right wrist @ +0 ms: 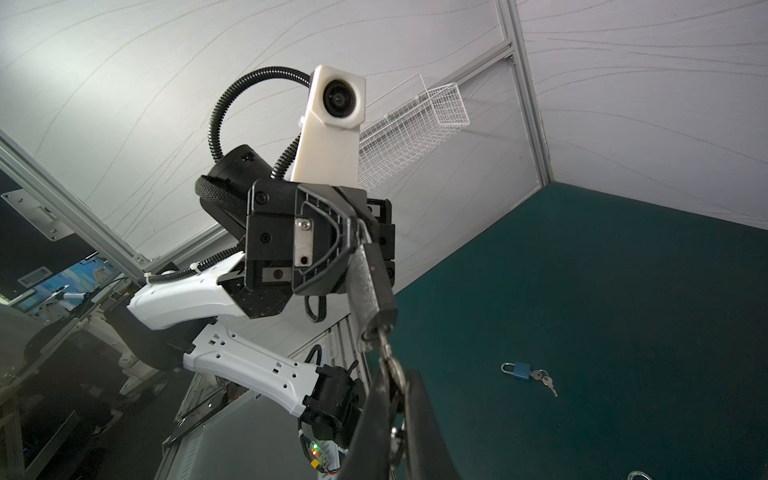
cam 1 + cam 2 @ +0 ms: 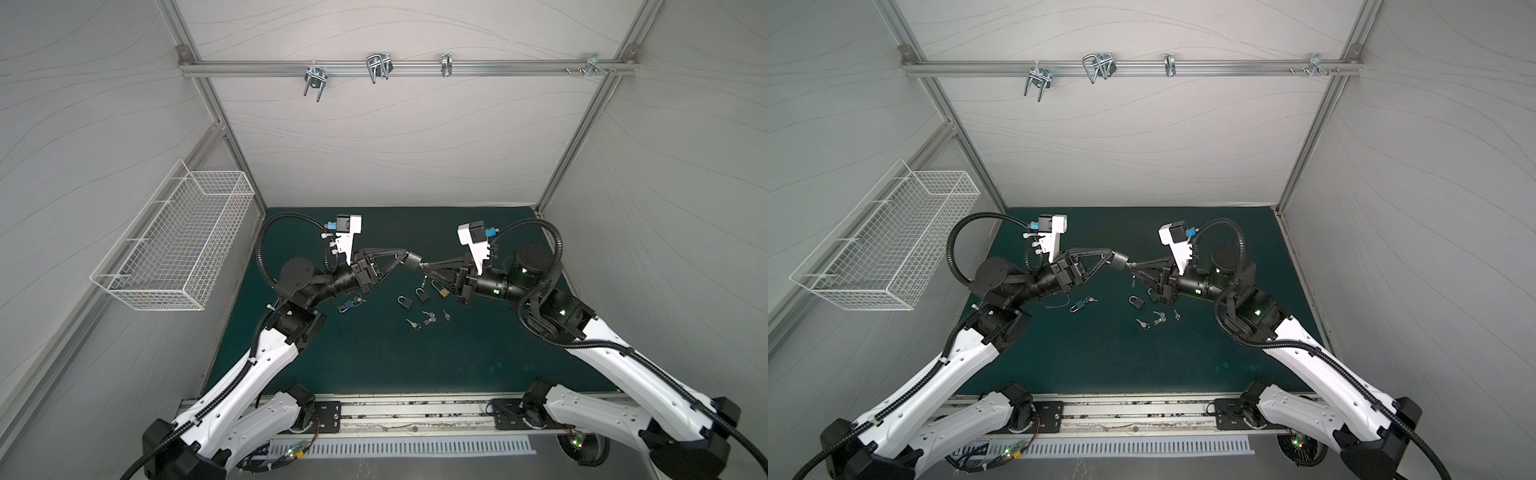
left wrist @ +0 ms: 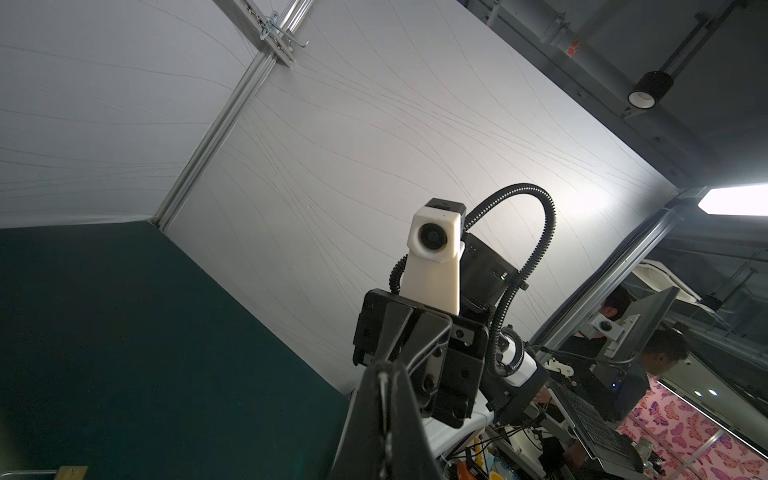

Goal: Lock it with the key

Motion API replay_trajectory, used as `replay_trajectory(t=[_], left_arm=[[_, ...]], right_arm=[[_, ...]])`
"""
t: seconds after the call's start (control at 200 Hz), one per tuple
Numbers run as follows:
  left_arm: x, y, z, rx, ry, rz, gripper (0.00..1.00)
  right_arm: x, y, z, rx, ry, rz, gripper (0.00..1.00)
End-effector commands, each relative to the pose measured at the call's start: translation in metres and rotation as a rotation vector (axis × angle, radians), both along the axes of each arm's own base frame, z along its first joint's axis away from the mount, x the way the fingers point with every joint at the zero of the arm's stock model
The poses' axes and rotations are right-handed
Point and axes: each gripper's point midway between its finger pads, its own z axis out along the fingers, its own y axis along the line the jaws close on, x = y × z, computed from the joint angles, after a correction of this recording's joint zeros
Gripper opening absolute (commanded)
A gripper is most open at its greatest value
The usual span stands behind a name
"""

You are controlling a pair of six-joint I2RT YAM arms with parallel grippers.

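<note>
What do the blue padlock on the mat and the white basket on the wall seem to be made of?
The blue padlock looks like metal: the body is matt blue, perhaps painted or coated, and its shackle is bright and shiny like steel. The basket is thin wire in a grid with an even white coat, probably painted or plastic-coated steel.

Pale grey walls [image 2: 374,145] enclose a dark green mat [image 2: 374,353]; a white wire basket [image 2: 178,245] hangs left.

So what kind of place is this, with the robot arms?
Probably a robot lab's test booth: white walls on a metal frame, and a green mat with padlocks and keys for practice.
</note>
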Motion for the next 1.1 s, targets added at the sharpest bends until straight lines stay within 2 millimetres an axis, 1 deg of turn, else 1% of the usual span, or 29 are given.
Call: replay_trajectory(t=[0.0,0.165,0.26,0.325,0.34,0.435,0.54,0.61,0.695,0.765,0.83,0.89,0.98,1.095], left_arm=[[-0.009,0.02,0.039,-0.099,-0.117,0.032,0.0],[-0.01,0.026,0.047,-0.089,-0.135,0.032,0.0],[-0.008,0.026,0.041,-0.044,-0.132,0.049,0.0],[-0.006,0.026,0.032,0.013,-0.126,0.076,0.0],[-0.002,0.025,0.024,0.04,-0.099,0.084,0.0],[0.008,0.028,-0.001,0.183,-0.049,0.152,0.0],[0.019,0.035,-0.035,0.325,0.053,0.222,0.0],[0.026,0.04,-0.06,0.418,0.119,0.258,0.0],[0.037,0.048,-0.098,0.532,0.219,0.303,0.0],[0.045,0.053,-0.128,0.602,0.303,0.334,0.0],[0.049,0.058,-0.15,0.64,0.37,0.362,0.0],[0.051,0.062,-0.165,0.649,0.406,0.39,0.0],[0.054,0.069,-0.182,0.634,0.447,0.441,0.0],[0.057,0.081,-0.205,0.653,0.515,0.507,0.0]], right_arm=[[-0.007,-0.008,0.007,0.03,-0.019,0.012,0.0],[-0.003,-0.015,0.002,0.02,-0.008,-0.023,0.0],[-0.001,-0.018,-0.005,-0.015,-0.022,-0.049,0.0],[0.001,-0.02,-0.012,-0.045,-0.036,-0.069,0.0],[0.002,-0.021,-0.014,-0.054,-0.037,-0.073,0.0],[0.002,-0.022,-0.023,-0.101,-0.057,-0.056,0.0],[0.004,-0.025,-0.034,-0.142,-0.048,-0.051,0.0],[0.01,-0.026,-0.049,-0.185,-0.025,-0.074,0.0],[0.018,-0.025,-0.072,-0.228,0.006,-0.098,0.0],[0.024,-0.023,-0.092,-0.267,0.039,-0.116,0.0],[0.028,-0.021,-0.107,-0.299,0.078,-0.14,0.0],[0.032,-0.02,-0.121,-0.332,0.098,-0.174,0.0],[0.035,-0.016,-0.144,-0.409,0.102,-0.238,0.0],[0.026,0.0,-0.172,-0.485,0.137,-0.212,0.0]])
